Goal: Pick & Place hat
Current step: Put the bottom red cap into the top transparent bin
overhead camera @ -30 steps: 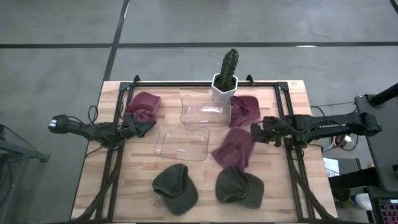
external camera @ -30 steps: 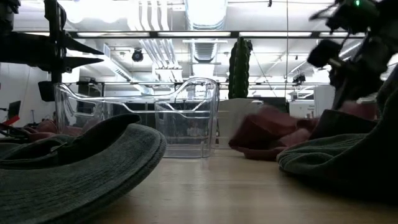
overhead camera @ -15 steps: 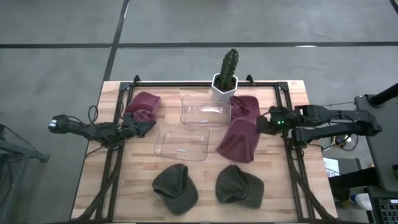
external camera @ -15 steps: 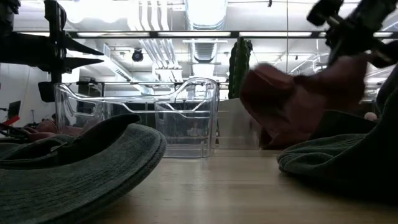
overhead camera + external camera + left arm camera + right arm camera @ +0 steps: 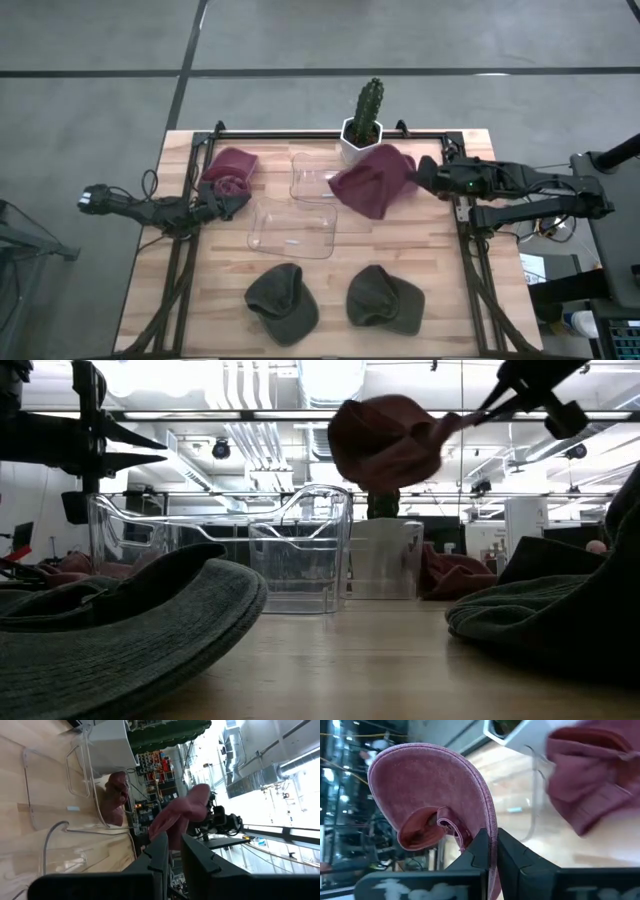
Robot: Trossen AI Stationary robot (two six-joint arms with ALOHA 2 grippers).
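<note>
the right gripper (image 5: 425, 180) is clamped on the brim edge of a maroon hat (image 5: 372, 180), which hangs in the air off the table (image 5: 450, 290), near its far edge, just in front of the potted cactus (image 5: 363, 120) and partly over the far clear bin (image 5: 315, 180); the right wrist view shows the fingers pinched tight on the cloth with the crown drooping free. the step looks like the carry toward a bin, and doing it well probably means travelling level and slowly enough that the limp crown does not swing, since only a thin fold of brim is held. the hat should be brought squarely over the bin's opening before lowering, so the dangling crown goes inside the walls and does not drape over a rim; the low view suggests the hat rides above the bin tops, which leaves room to clear them. keeping away from the cactus pot matters, as the hat hangs close to it. the near clear bin (image 5: 292, 228) sits toward the middle, two dark green hats (image 5: 283, 300) lie along the near edge, and another maroon hat (image 5: 230, 168) rests at the far left corner. the left gripper (image 5: 232, 205) waits by that hat, its fingers narrow with a slim gap and holding nothing that can be seen.
</note>
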